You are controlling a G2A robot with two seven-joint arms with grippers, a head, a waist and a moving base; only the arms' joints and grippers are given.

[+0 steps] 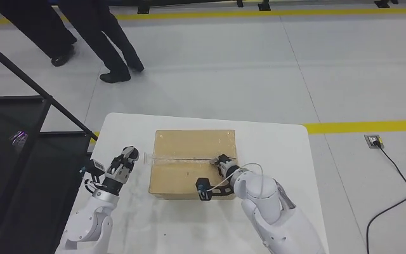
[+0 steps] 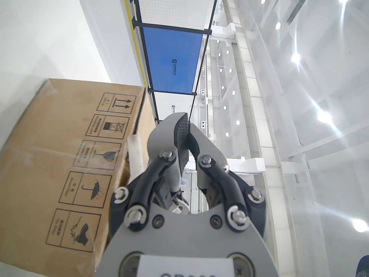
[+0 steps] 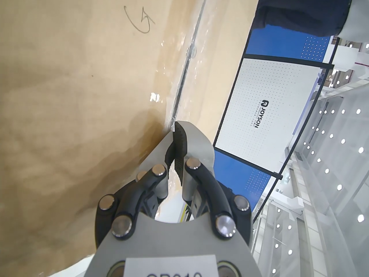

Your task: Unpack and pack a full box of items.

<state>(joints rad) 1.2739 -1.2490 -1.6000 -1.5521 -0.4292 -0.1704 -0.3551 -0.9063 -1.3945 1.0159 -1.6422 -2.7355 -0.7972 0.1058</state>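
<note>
Box (image 1: 190, 162): brown cardboard, flaps closed, lying flat at the middle of the table (image 1: 273, 159).

Right gripper (image 3: 177, 134): fingers closed together, tips resting on top of the box at the right end of the seam (image 3: 187, 59). Whether they pinch the tape there cannot be told.

Seam: taped over with clear tape, running across the lid from side to side.

Left gripper (image 2: 187, 122): fingers pressed shut, tips just beside the left wall of the box, near its top edge.

Strip (image 1: 147, 156): pale, sticking out from the left end of the seam toward the left gripper and lying beside its fingers. Any grip on it cannot be told.

Box wall facing the left gripper: a column of printed handling symbols.

Table: white, with rounded corners.

Floor (image 1: 222, 63): pale grey, with a yellow line (image 1: 355, 127).

Socket (image 1: 373, 141): on the floor to the right, with a black cable (image 1: 393, 165).

Frame (image 1: 32, 127): black, left of the table.

Room: blue panel (image 2: 170, 59), white perforated panel (image 3: 265, 110) and ceiling lights (image 2: 295, 57).
</note>
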